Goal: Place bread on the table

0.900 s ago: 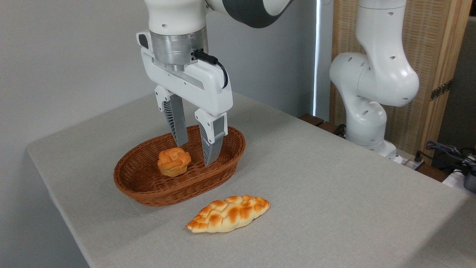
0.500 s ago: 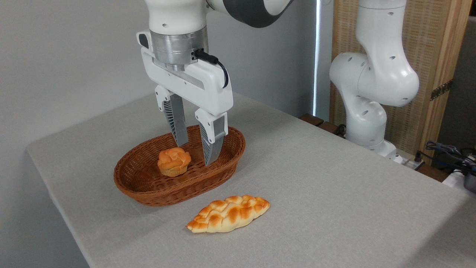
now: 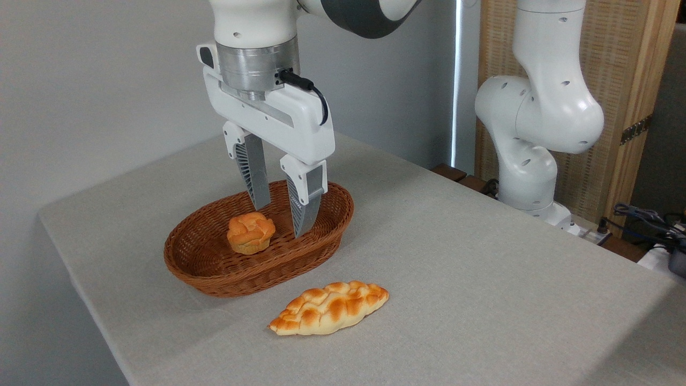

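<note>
The small round orange-golden bun sits in the oval brown wicker basket on the light grey cloth surface, beside the empty, parted jaws, which risk catching the weave when descending.

A robotics lab setup is indicated: a white robot arm is mounted beside a grey cloth-covered table, loose cables are seen at the right edge, and a plain grey wall is behind.
</note>
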